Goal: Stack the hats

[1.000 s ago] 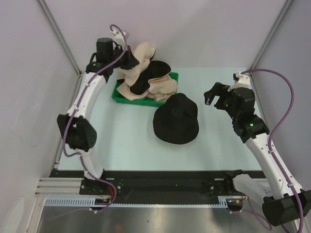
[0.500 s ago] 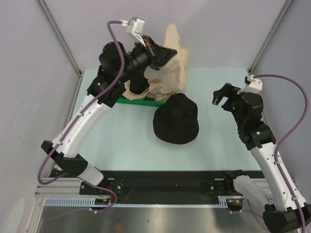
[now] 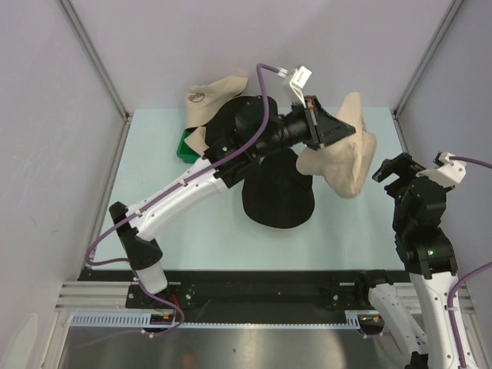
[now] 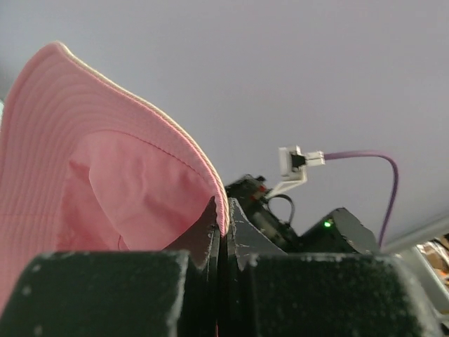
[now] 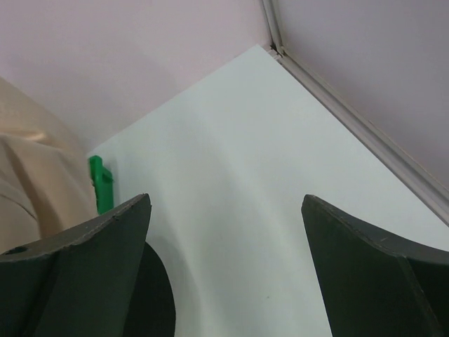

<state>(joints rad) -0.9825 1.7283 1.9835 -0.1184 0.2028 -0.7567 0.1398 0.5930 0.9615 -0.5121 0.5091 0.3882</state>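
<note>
Reading from the left, the green tray [image 3: 183, 146] is found up and to the left of the black hat [image 3: 278, 196]. The black hat lies flat on the surface [image 3: 192, 223] and is taken here as the reference. The tray is largely hidden by the pile of hats [image 3: 223, 123] in it. A logo hat [image 3: 214, 94], beige with a small round mark, is draped over the top of that pile, with dark fabric below it.

The left arm [image 3: 192, 192] is stretched from its base, down and to the left of the black hat, diagonally across the black hat's far edge. The left tool [image 4: 222, 233] is clamped on the brim of the held hat [image 3: 342, 165]. In the left wrist view the fingers are pressed together with the brim edge pinched between them, and the hat's pink inner side is exposed.

The held hat, beige outside, is suspended clear of the surface, up and to the right of the black hat. Whether the two hats touch cannot be told.

The right tool [image 3: 394, 171] is positioned right of the black hat, beyond the held hat. Its jaws are spread wide and nothing is gripped; in the right wrist view bare surface and the black hat's edge are seen between the fingers.
</note>
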